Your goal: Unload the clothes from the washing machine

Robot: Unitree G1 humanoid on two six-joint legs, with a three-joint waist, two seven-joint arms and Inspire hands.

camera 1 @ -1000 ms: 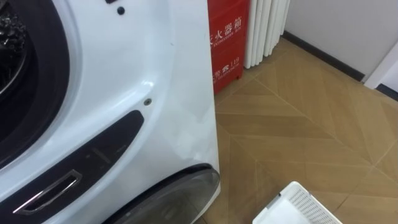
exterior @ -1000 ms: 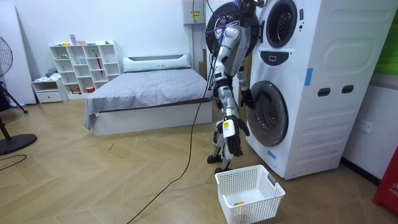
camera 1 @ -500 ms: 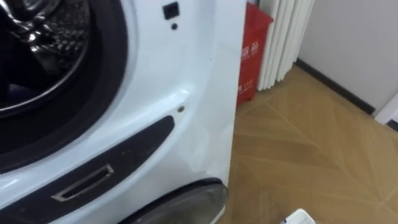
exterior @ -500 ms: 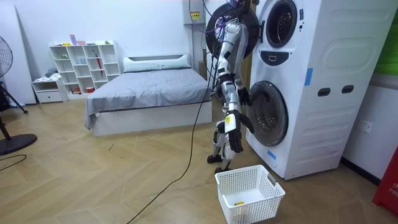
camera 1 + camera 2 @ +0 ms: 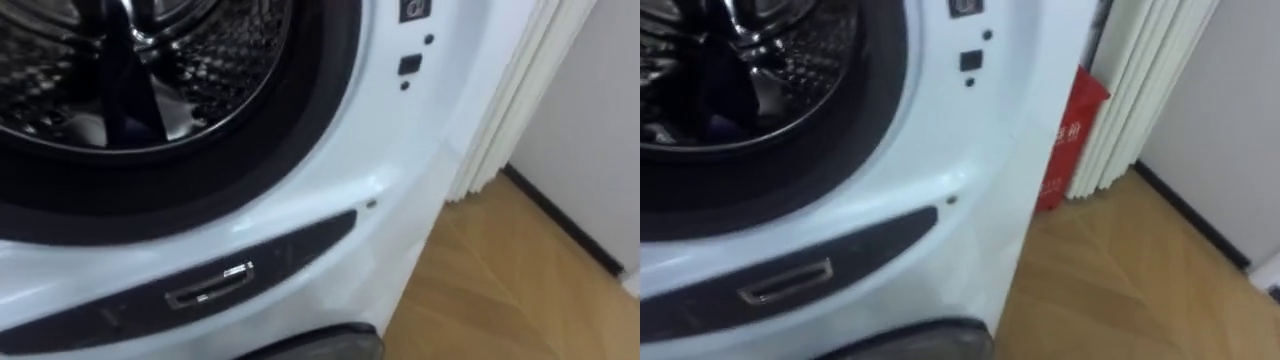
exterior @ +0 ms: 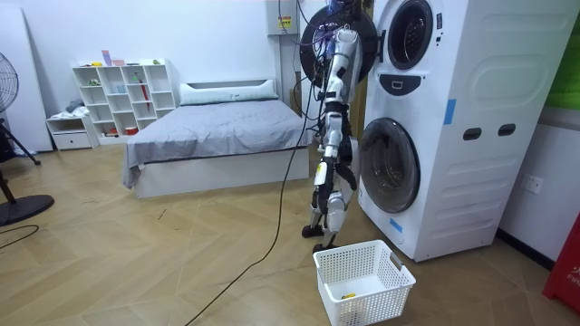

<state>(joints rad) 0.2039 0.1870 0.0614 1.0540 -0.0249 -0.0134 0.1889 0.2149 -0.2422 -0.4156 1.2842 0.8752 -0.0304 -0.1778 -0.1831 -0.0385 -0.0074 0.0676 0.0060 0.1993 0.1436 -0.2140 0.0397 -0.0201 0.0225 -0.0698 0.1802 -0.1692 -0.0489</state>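
Observation:
The upper washing machine drum (image 5: 150,60) lies open before me, its perforated steel wall shining. Something dark, a lifter fin by the look of it, sits inside the drum (image 5: 715,95), with a pale patch beside it (image 5: 90,125). In the room view I stand upright close against the stacked white machines (image 6: 426,118), and the round upper door (image 6: 317,36) is swung open beside my head. My right hand (image 6: 333,206) hangs low by my side, level with the lower door (image 6: 385,167). A white laundry basket (image 6: 362,281) stands on the floor beside my feet.
A dark panel with a chrome handle (image 5: 210,297) runs under the drum. A red box (image 5: 1065,150) and a white ribbed radiator (image 5: 1135,90) stand against the wall to the machine's right. Open wooden floor (image 5: 500,280) lies there. A bed (image 6: 217,136) is behind me.
My head view has swung left, bringing more of the upper drum opening into view. In the room view I have straightened up, and my hands have shifted a little at about the same height.

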